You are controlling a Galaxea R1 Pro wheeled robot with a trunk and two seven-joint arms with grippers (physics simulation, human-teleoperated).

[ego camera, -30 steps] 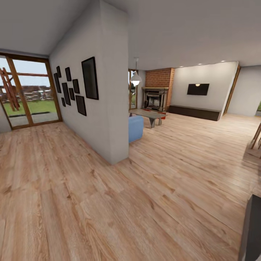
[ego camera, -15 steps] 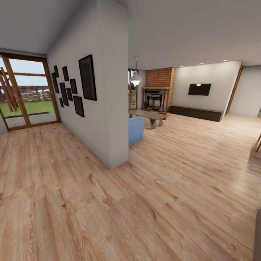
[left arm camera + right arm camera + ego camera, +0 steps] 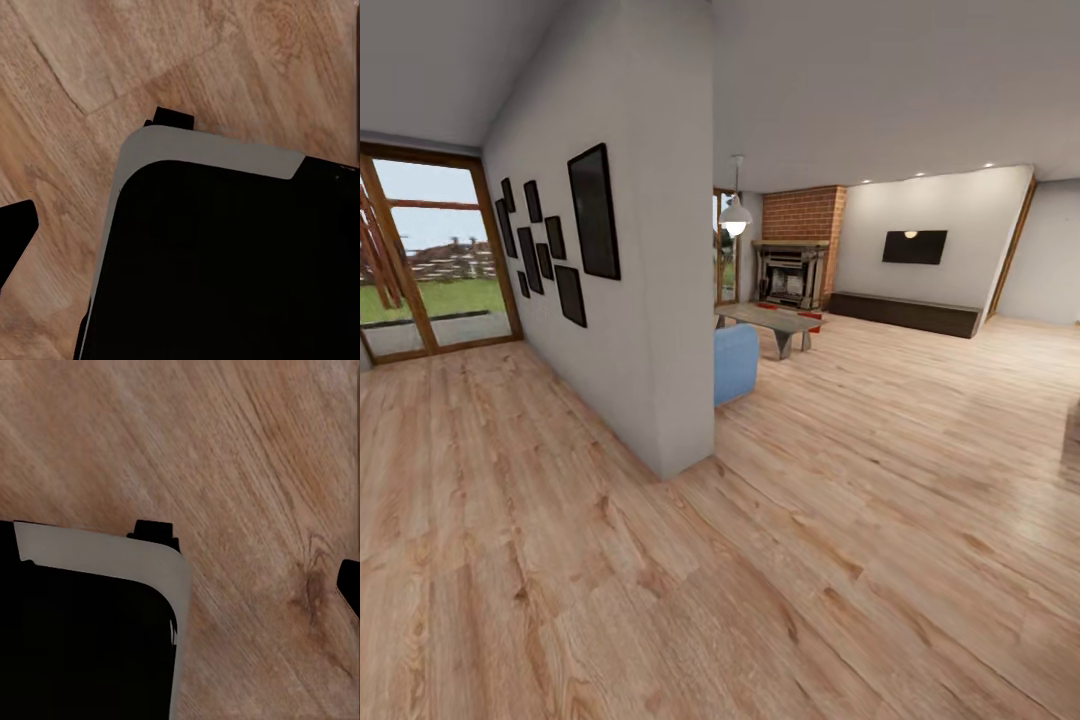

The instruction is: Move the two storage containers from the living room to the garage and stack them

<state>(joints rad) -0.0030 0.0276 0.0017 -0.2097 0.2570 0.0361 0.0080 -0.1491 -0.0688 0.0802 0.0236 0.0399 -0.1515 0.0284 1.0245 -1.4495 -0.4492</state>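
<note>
I am in the living room, on the light wood plank floor (image 3: 830, 520). Far ahead, small red-orange shapes (image 3: 812, 316) lie by a low grey coffee table (image 3: 770, 318) in front of the dark fireplace (image 3: 790, 275); they are too small to tell whether they are the storage containers. In the left wrist view a dark fingertip (image 3: 15, 234) shows at the picture's edge above the planks, beside my black, grey-edged base (image 3: 225, 262). The right wrist view has a dark fingertip (image 3: 351, 585) at its edge and the base (image 3: 82, 637). Nothing is held that I can see.
A white partition wall (image 3: 660, 330) with black picture frames ends just ahead left of centre. A blue sofa (image 3: 735, 362) stands behind it. Wood-framed glass doors (image 3: 435, 255) are at the far left. A wall TV (image 3: 914, 246) and a low dark cabinet (image 3: 905, 312) are at the back.
The whole head view has shifted: the camera has moved forward, the partition wall looks nearer, and the dark object at the bottom right has left the picture.
</note>
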